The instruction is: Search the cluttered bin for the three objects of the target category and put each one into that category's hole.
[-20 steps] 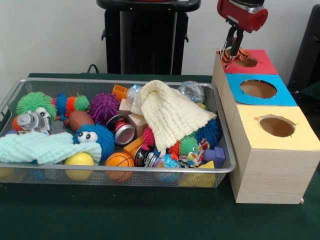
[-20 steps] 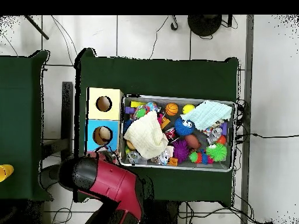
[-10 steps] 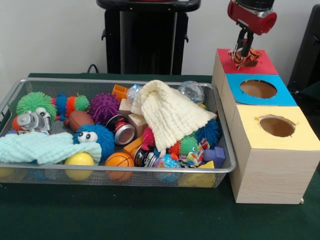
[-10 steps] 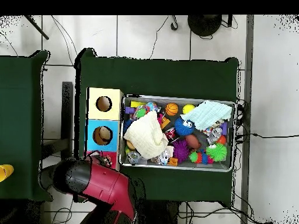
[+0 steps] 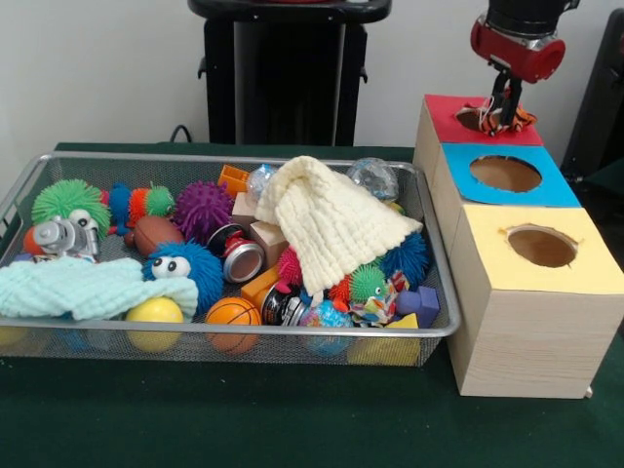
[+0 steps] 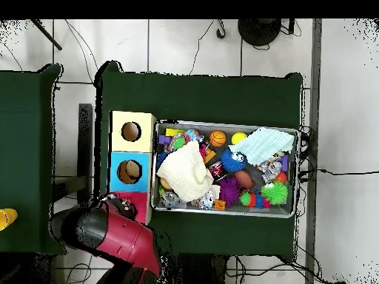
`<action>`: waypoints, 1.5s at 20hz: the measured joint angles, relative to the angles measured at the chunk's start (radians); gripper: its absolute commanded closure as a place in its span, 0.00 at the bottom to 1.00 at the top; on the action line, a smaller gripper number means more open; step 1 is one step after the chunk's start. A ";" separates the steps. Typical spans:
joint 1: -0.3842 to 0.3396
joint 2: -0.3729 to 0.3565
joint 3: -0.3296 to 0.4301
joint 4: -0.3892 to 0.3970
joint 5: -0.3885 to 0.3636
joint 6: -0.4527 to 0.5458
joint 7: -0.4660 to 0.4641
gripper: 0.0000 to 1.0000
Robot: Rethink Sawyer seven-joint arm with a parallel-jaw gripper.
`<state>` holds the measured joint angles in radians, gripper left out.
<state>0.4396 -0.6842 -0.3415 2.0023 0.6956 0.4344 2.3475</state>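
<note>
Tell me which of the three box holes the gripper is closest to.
The red hole, farthest back in the front view. The gripper hangs right beside it with an orange striped toy; the blue hole and yellow hole are clear.

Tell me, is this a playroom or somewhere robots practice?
Probably a robot practice lab, not a playroom. A red robot arm hangs over a wooden box with three colored holes, a wire bin of toys sits on a green-covered table, and cables trail over the tiled floor.
</note>
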 measured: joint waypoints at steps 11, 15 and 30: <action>-0.054 -0.056 0.081 0.096 0.061 -0.108 0.000 1.00; -0.048 -0.065 0.084 0.112 0.063 -0.132 0.000 1.00; 0.030 -0.047 0.032 0.112 0.063 -0.138 0.000 1.00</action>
<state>0.4699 -0.7307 -0.3099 2.1143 0.7585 0.2960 2.3475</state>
